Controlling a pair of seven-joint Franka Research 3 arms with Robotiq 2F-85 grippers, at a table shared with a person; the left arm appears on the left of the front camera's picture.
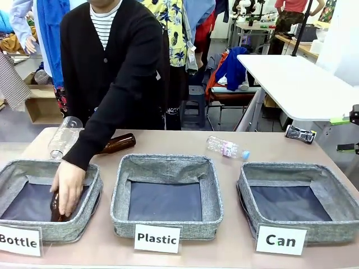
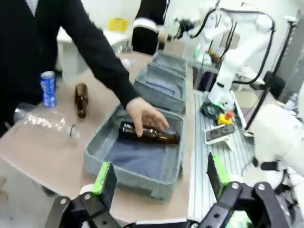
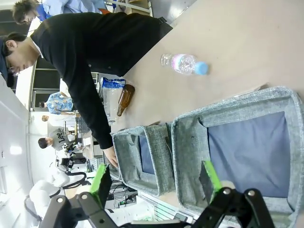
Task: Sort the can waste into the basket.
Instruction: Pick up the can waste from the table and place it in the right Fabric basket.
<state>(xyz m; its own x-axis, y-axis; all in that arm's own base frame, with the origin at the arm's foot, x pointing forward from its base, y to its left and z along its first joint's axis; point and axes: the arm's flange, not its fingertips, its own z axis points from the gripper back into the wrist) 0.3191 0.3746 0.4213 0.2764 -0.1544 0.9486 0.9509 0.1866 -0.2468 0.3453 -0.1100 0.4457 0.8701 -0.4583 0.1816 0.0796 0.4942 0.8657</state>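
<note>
The crushed silver-and-black can (image 1: 300,134) lies on the table behind the grey Can basket (image 1: 280,168), at the far right. In the right wrist view, the blue can (image 3: 113,83) stands beside a brown bottle; it is also upright at the table's far edge in the left wrist view (image 2: 47,89). My right gripper (image 3: 154,183) hangs open over the Can basket (image 3: 228,111), holding nothing. My left gripper (image 2: 159,185) is open above the near rim of the Bottle basket (image 2: 142,178), also holding nothing.
A person's hand (image 1: 67,188) lays a brown bottle (image 2: 149,134) in the Bottle basket. Another brown bottle (image 1: 119,143) and a clear plastic bottle (image 1: 63,136) lie behind it. A small plastic bottle (image 1: 226,148) lies behind the Plastic basket (image 1: 166,165).
</note>
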